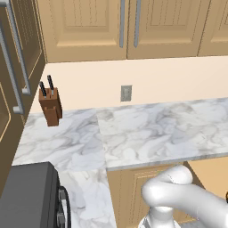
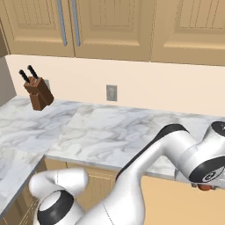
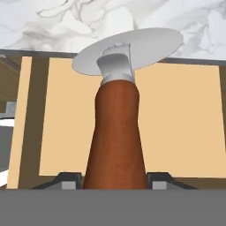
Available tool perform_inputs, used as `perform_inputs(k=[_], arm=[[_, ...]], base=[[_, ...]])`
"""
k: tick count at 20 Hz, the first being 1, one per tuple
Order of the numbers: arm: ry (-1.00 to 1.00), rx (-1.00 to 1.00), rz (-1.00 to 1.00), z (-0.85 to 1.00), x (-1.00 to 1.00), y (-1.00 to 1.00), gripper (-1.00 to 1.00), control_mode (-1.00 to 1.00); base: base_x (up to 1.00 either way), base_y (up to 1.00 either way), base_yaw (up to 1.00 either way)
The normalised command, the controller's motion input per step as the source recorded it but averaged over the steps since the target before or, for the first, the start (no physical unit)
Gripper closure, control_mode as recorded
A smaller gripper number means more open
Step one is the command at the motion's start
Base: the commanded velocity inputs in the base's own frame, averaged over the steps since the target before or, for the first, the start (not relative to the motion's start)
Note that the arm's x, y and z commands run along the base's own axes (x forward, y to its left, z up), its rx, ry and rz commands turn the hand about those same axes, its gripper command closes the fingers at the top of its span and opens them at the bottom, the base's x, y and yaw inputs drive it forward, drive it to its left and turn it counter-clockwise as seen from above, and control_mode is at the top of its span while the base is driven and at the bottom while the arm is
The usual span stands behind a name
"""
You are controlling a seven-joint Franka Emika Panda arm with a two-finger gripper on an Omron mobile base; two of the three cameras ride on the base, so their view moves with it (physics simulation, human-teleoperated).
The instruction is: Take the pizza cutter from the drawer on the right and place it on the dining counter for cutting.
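1. In the hand view we see the claw (image 3: 114,182) closed on the reddish-brown handle of the pizza cutter (image 3: 115,132), one finger tip at each side of the handle's base; the jaws stand only as far apart as the handle is thick.
2. The cutter's round steel wheel points away from the claw. Beyond it lies the open drawer (image 3: 176,123), whose tan floor fills the background, so we judge the cutter to be lifted above the drawer, not resting in it.
3. Past the drawer's far edge runs the marble counter (image 1: 147,133), the L-shaped worktop. On it, well apart from the drawer, stands the knife block (image 1: 50,107); the wall socket (image 1: 126,93) sits above it.
4. In the right base view the wrist hangs just off this counter's front edge, above the drawer.
5. Risks, in our judgement: the smooth, tapering handle may slip or pivot between the fingers during a wide swing; the wheel may strike the counter's edge on withdrawal; setting it down here would be the wrong surface.
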Motion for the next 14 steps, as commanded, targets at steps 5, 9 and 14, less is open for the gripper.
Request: perform_inputs(k=[5,9,14], arm=[[0.00,-0.02,0.00,0.70,0.00,0.82,1.00,-1.00],[0.00,-0.04,0.00,0.58,0.00,0.88,1.00,-1.00],[0.00,-0.05,0.00,0.41,0.00,0.94,1.00,-1.00]], base=[[0.00,0.00,0.00],[0.00,0.00,0.00],[0.00,0.00,0.00]])
